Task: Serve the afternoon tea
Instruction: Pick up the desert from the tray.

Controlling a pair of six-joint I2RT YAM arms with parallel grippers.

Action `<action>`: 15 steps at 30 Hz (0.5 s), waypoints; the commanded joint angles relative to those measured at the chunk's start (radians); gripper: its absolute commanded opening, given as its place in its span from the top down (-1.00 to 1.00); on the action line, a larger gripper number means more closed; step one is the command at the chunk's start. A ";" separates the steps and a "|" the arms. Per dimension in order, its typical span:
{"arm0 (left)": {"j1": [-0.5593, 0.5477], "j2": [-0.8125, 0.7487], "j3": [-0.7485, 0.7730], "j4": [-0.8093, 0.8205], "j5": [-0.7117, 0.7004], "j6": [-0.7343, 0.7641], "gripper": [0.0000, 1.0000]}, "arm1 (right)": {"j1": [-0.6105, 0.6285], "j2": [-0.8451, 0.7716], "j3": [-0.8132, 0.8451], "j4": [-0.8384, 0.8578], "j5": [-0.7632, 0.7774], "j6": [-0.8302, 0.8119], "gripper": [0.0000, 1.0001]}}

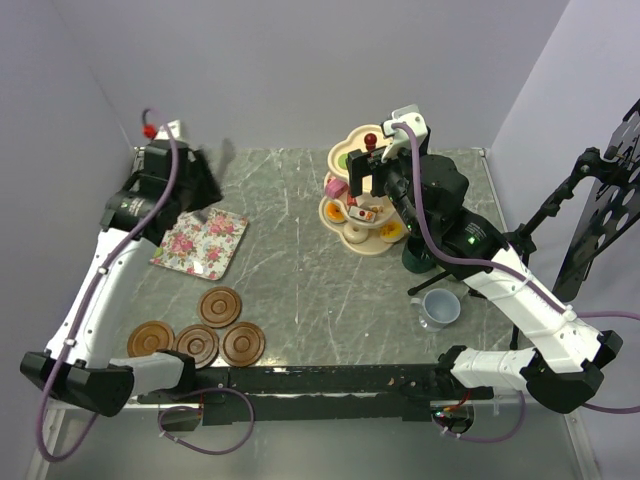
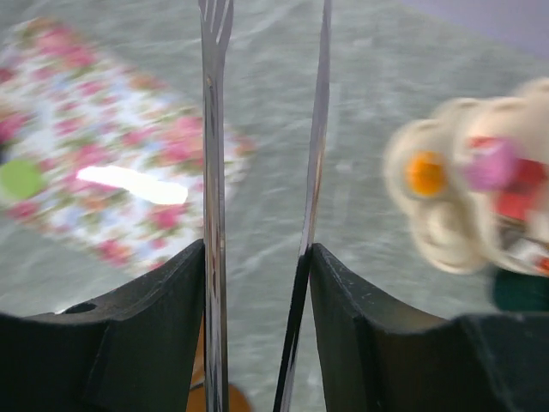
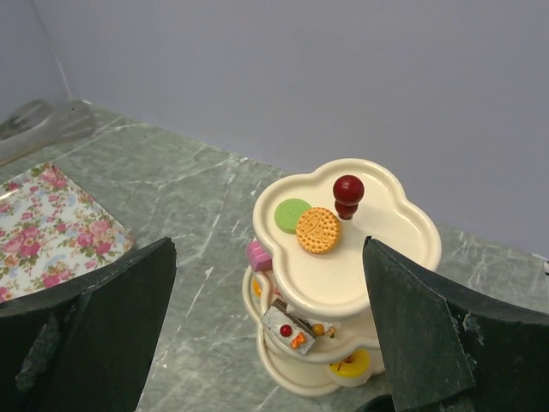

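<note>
The cream three-tier stand (image 1: 362, 215) (image 3: 343, 275) with a red knob (image 3: 348, 192) stands at the back right. Its top tier holds a green cake (image 3: 292, 214) and an orange biscuit (image 3: 318, 230). A pink cake (image 3: 258, 255), a grey slice (image 3: 287, 325) and a yellow ring (image 3: 352, 367) sit on the lower tiers. My right gripper (image 1: 365, 172) (image 3: 268, 245) hovers open above the stand, one finger on each side. My left gripper (image 1: 200, 185) (image 2: 257, 249) is at the back left, part open around the thin metal tongs (image 2: 213, 172). A grey-blue mug (image 1: 440, 307) and a half-hidden dark green mug (image 1: 417, 260) stand near the right arm. Several brown saucers (image 1: 220, 306) lie at the front left.
The floral tray (image 1: 200, 243) (image 2: 120, 163) (image 3: 43, 227) lies at the left, with a blurred green round piece (image 2: 19, 180) on it. Grey walls close off the back and the left. A black stand (image 1: 590, 200) rises past the table's right edge.
</note>
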 commanded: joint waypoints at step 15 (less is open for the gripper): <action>0.561 -0.049 -0.356 -0.031 0.137 0.166 -0.06 | -0.006 -0.022 0.011 0.044 -0.016 0.008 -0.91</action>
